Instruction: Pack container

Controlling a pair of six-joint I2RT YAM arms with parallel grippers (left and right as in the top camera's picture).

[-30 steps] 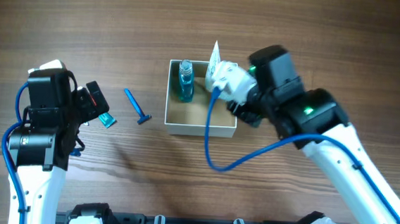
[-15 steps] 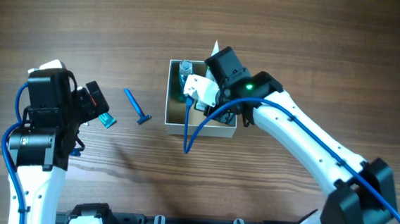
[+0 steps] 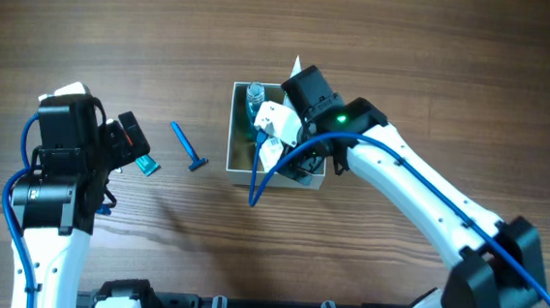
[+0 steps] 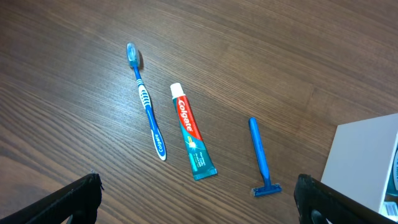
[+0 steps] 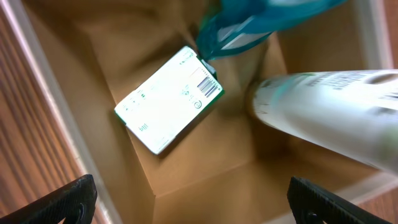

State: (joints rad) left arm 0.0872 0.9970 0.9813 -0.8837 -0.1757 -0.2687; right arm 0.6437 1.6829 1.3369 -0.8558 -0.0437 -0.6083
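Observation:
The container [image 3: 240, 175], a shallow white-walled box with a brown inside, stands mid-table. My right gripper [image 3: 282, 141] hovers over it, open and holding nothing. In the right wrist view the gripper [image 5: 196, 206] looks down at the brown floor of the container [image 5: 217, 177]. Inside lie a white-and-green packet [image 5: 169, 99], a teal bottle [image 5: 261, 18] and a white tube [image 5: 329, 115]. My left gripper [image 3: 135, 146] stays left of the box, open and empty. Below the left gripper [image 4: 199, 210] on the wood lie a blue toothbrush [image 4: 146, 99], a toothpaste tube [image 4: 193, 140] and a blue razor [image 4: 260, 158].
The razor [image 3: 189, 148] lies between my left gripper and the container. A white corner of the container [image 4: 364, 158] shows at the right of the left wrist view. The white tube's pointed end [image 3: 297, 73] sticks up out of the box. My right arm's blue cable [image 3: 264, 177] loops over the front wall.
My right gripper came in over the container with the white-and-green packet, then opened. The packet now lies inside the box. The left arm has not moved.

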